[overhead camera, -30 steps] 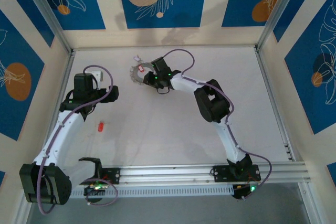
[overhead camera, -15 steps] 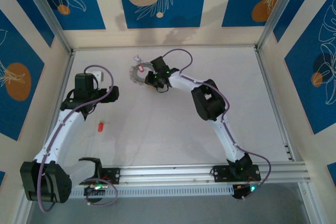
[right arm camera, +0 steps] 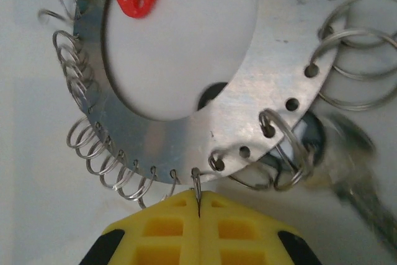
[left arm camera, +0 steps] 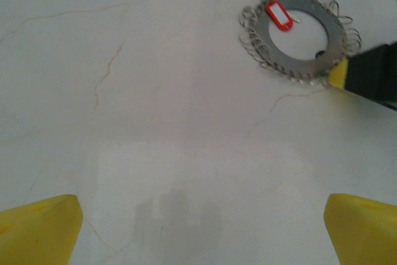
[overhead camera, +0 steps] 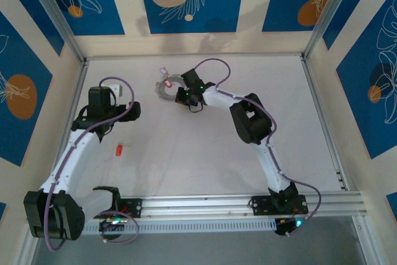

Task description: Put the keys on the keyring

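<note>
At the near rim of the keyring [right arm camera: 273, 85], my right gripper [right arm camera: 198, 202] is pinched shut on one thin wire loop [right arm camera: 196, 181]. I should hold steady and not tug, since slick wire slips. The keyring is a flat, smooth grey metal disc with punched holes and springy coils, lying far-centre on the table [overhead camera: 217, 153]. My left gripper [left arm camera: 198, 231] hangs wide open, nearer left.

On the pale table [overhead camera: 205, 153] the keyring [overhead camera: 160, 92] lies toward 11 o'clock from the centre, with a small pinkish tag [overhead camera: 164, 71] at its 12 o'clock edge. The right gripper [overhead camera: 178, 92] meets the ring's rim at about 4 o'clock, its arm bending back toward 5 o'clock. What looks like a red-headed key [overhead camera: 118, 149] lies alone toward 8 o'clock, just beside the left arm [overhead camera: 73, 148].
</note>
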